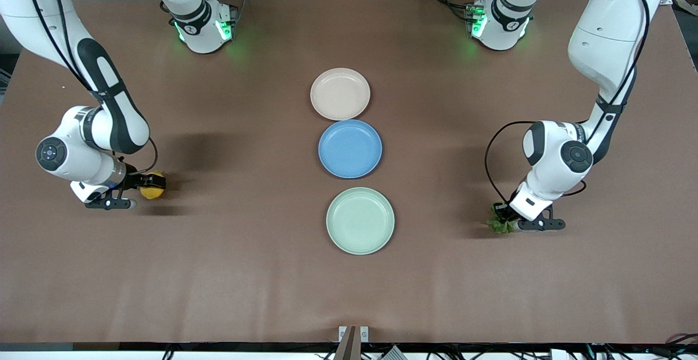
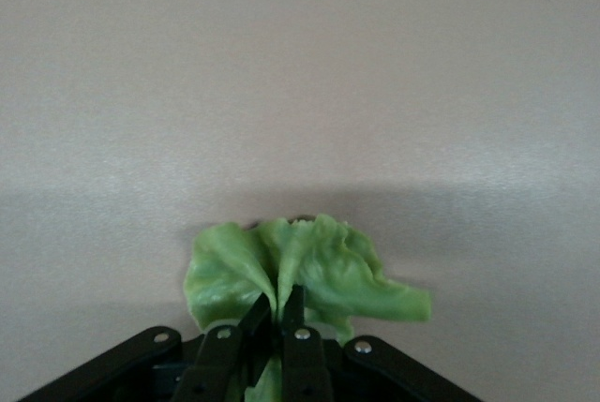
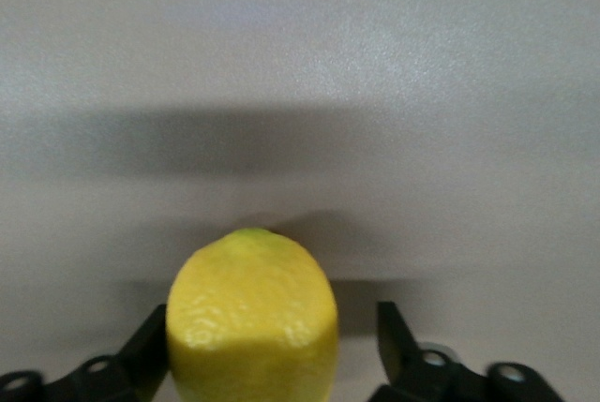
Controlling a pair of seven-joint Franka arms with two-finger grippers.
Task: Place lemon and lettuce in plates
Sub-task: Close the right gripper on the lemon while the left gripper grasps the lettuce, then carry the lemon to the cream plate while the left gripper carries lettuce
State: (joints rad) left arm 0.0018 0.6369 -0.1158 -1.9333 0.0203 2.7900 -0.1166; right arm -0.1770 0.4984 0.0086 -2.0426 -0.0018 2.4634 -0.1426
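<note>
The lemon (image 1: 154,185) lies on the table near the right arm's end. My right gripper (image 1: 145,184) is low at the table, open, with the lemon (image 3: 253,313) between its fingers; one finger (image 3: 150,332) is at the fruit, the other (image 3: 394,332) stands apart from it. The lettuce (image 1: 499,225) is near the left arm's end. My left gripper (image 1: 506,219) is shut on the leaf (image 2: 328,266) low at the table. The beige-pink plate (image 1: 340,94) and the mint green plate (image 1: 360,220) stand empty mid-table.
A blue plate (image 1: 350,149), empty, sits between the two pale plates in one row. The beige-pink plate is farthest from the front camera, the mint green nearest. Bare brown tabletop (image 1: 245,229) lies between each gripper and the plates.
</note>
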